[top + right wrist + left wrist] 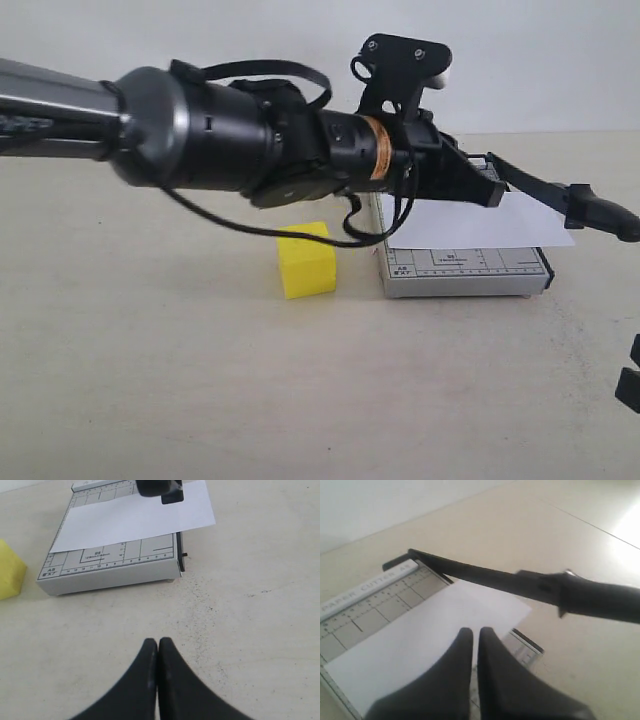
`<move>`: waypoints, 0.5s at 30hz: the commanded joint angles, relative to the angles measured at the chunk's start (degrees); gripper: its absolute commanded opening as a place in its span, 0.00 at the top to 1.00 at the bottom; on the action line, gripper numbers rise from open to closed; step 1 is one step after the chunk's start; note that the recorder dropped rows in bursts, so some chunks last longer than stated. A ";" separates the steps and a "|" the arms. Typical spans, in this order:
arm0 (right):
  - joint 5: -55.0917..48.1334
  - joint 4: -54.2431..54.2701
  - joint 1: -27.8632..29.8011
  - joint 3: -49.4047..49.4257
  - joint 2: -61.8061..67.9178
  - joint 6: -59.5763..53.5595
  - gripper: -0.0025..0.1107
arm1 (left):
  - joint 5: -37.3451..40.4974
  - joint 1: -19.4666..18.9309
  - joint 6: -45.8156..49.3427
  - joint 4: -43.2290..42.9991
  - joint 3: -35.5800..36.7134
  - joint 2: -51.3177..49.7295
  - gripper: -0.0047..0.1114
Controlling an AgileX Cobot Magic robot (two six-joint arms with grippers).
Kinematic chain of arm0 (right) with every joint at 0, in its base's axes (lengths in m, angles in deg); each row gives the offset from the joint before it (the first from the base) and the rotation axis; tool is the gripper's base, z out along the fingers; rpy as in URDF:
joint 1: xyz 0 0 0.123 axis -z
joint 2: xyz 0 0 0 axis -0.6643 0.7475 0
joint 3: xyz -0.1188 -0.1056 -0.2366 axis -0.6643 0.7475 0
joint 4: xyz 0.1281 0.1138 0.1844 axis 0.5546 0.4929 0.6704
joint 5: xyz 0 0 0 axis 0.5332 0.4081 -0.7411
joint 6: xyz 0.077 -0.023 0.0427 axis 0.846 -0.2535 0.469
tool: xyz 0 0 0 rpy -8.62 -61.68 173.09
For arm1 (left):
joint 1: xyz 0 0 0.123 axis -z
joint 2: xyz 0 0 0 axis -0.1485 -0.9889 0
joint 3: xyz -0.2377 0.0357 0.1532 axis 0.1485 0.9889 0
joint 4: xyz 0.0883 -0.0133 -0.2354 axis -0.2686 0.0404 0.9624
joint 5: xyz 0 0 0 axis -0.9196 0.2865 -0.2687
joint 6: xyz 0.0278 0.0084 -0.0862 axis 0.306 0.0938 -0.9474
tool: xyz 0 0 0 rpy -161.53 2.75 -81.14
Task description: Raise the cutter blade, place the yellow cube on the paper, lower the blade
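The cutter blade is raised at a slant above the grey cutter base, its thick handle out to the right. The white paper lies across the base. The yellow cube sits on the table just left of the base. My left gripper hovers over the paper, shut with nothing between its fingers and apart from the blade. My right gripper is shut and empty above bare table, in front of the base, with the cube off to one side.
The left arm stretches from the left across the middle, above the cube. Beige tabletop surrounds the cutter. A piece of the right gripper shows at the right edge of the exterior view.
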 commanded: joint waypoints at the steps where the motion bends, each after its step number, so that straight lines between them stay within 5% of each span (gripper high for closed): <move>1: -1.07 -0.54 0.00 -0.03 -0.03 -0.13 0.98 | -5.76 1.03 -0.47 0.58 14.77 11.05 0.92; 8: -2.33 -0.54 0.00 -0.03 -0.03 -0.02 0.98 | -4.32 -2.00 10.05 0.58 31.97 31.71 0.92; 15: -3.38 -0.54 0.00 -0.03 -0.03 -0.13 0.98 | 4.75 -12.71 16.93 1.02 38.13 48.68 0.92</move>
